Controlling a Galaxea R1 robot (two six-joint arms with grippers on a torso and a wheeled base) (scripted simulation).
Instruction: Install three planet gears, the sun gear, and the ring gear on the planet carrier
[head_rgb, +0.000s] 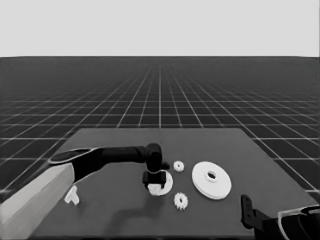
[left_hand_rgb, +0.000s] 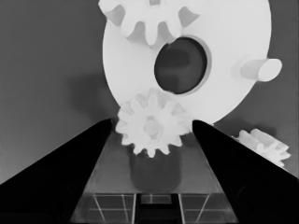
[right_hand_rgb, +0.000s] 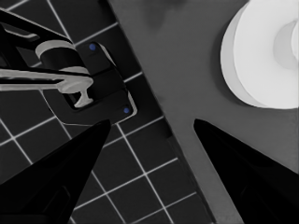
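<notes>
Head view: left gripper (head_rgb: 154, 181) at table centre, over the smaller round part (head_rgb: 161, 184). Larger round part (head_rgb: 211, 179) at its 3 o'clock, uninstalled. Loose gears: one (head_rgb: 178, 166) at 1 o'clock, one (head_rgb: 180, 201) at 5 o'clock. Thin white piece (head_rgb: 72, 195) far at 9 o'clock. Right gripper (head_rgb: 248, 212) parked at the lower right corner.

Left wrist view only: one gear (left_hand_rgb: 152, 17) seated on the smaller round part (left_hand_rgb: 224, 56); a second gear (left_hand_rgb: 153, 123) between spread fingers, contact not certain; one peg (left_hand_rgb: 260, 69) bare.

Right wrist view: fingers spread, empty.

Remaining, by estimate: most of the assembly.
</notes>
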